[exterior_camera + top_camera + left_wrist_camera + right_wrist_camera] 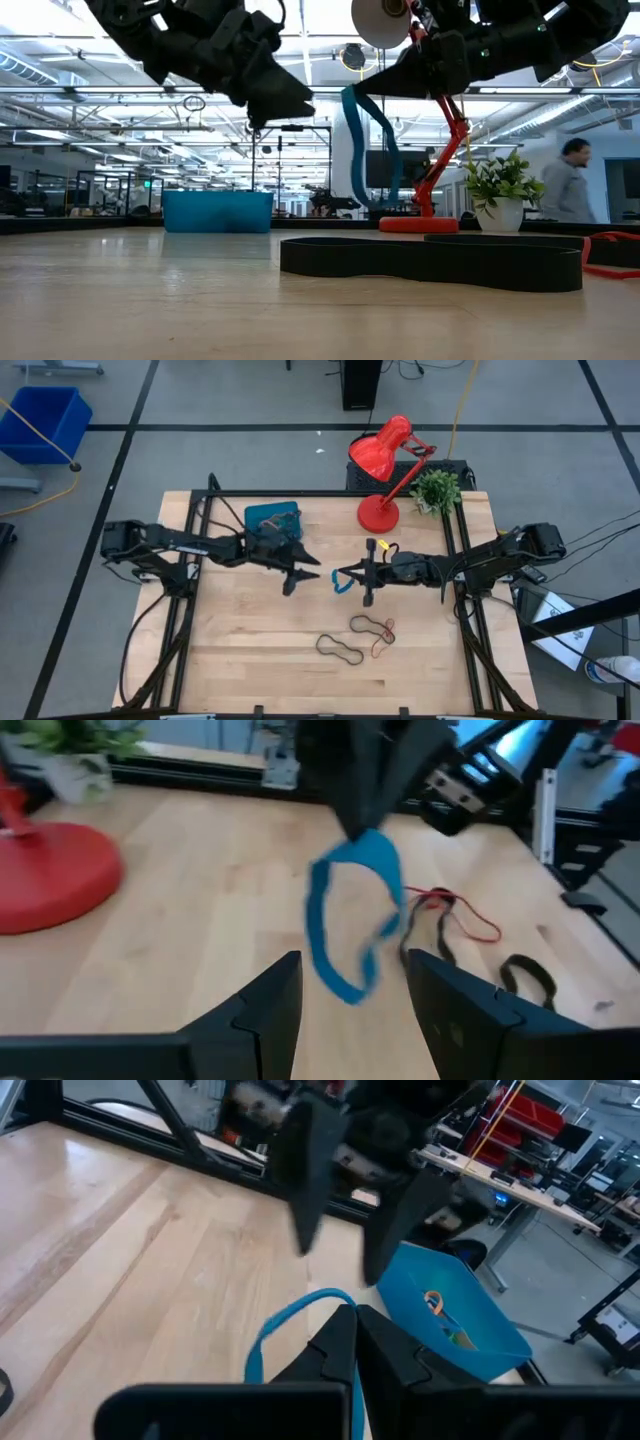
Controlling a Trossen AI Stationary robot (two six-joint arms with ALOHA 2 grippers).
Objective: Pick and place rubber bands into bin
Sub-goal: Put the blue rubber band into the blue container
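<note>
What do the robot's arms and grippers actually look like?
Both arms are dark, almost black, built from jointed segments, each ending in two tapered, wedge-shaped fingers. The left gripper and right gripper look alike. The left fingers are smooth, flat-sided dark blades. Black cables trail from each arm's base, and the right arm has a small yellow bit near its wrist. No readable markings show.

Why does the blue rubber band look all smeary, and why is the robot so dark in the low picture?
Left wrist view: the thin blue rubber band is motion-blurred, hanging from the right end effector. Low view: bright ceiling lights behind turn the left end effector into a silhouette.
</note>
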